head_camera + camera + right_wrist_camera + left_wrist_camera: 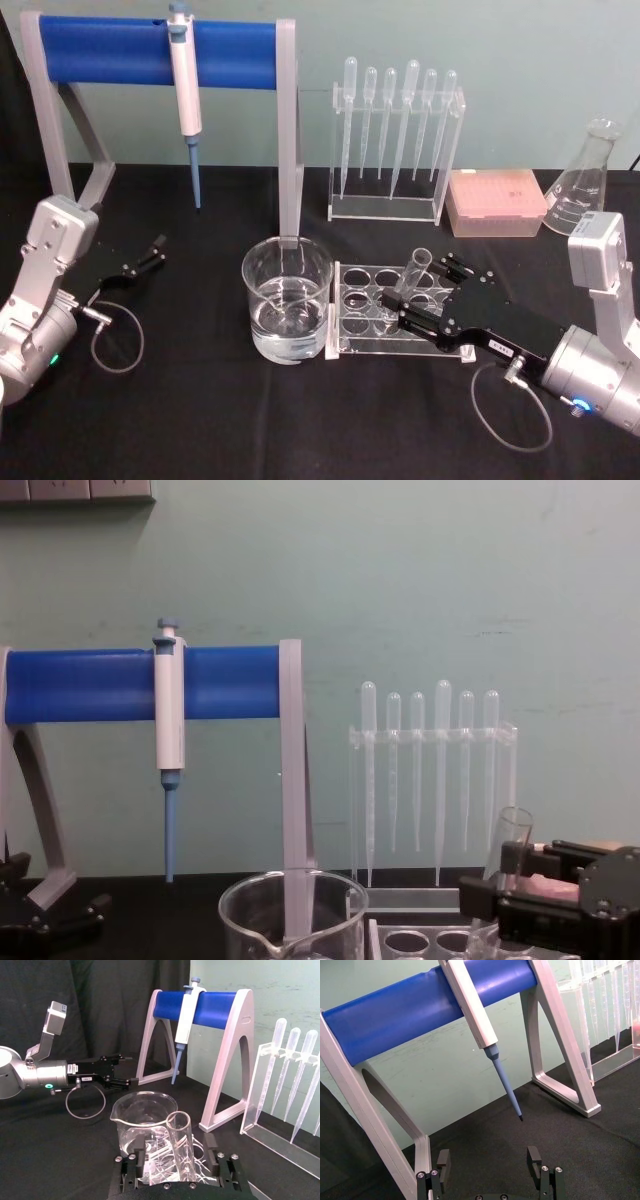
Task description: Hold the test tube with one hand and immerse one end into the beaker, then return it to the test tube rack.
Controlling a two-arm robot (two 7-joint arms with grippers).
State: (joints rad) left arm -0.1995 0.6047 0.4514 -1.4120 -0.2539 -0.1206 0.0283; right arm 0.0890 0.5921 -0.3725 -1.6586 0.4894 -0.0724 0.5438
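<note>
The test tube [414,272] stands tilted in a clear rack [372,322] to the right of the beaker [286,298], which holds some clear liquid. My right gripper [423,290] reaches in from the right, open, with one finger on each side of the tube. The right wrist view shows a gap between the tube [180,1146] and each finger [138,1159], with the beaker [144,1119] just behind. In the chest view the tube's rim [513,832] rises above the right gripper [540,892]. My left gripper [150,252] rests open at the far left, away from the glassware.
A blue-barred stand [150,50] carrying a white-and-blue pipettor [185,90] rises behind the beaker. At the back, a clear holder [395,150] contains several plastic pipettes. Right of it are a pink tip box [495,200] and a glass flask [585,180]. Black cloth covers the table.
</note>
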